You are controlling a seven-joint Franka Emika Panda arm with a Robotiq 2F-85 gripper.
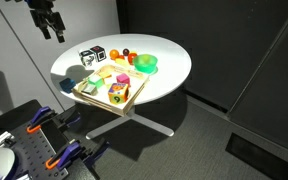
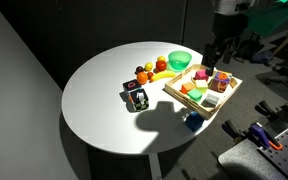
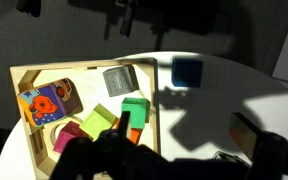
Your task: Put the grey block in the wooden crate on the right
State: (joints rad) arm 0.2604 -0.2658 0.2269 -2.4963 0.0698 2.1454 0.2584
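- Grey block [image 3: 119, 80] lies inside the wooden crate [image 3: 17, 100], beside its rim, seemingly delivered.
- Gripper [image 1: 52, 31] hangs high, probably to clear the toys; fingers spread.

A: The grey block [image 3: 119, 81] is plain light grey, and the wooden crate [image 3: 89, 82] is pale wood.
B: And the cube [image 2: 136, 98] — black-and-white patterned. Small piece [image 3: 187, 72] blue, bowl [image 2: 179, 60] green, bench [image 2: 94, 90] white.

Green bowl [image 2: 179, 60] and patterned cube [image 2: 136, 98] (black-and-white) sit on white table [image 2: 94, 100].
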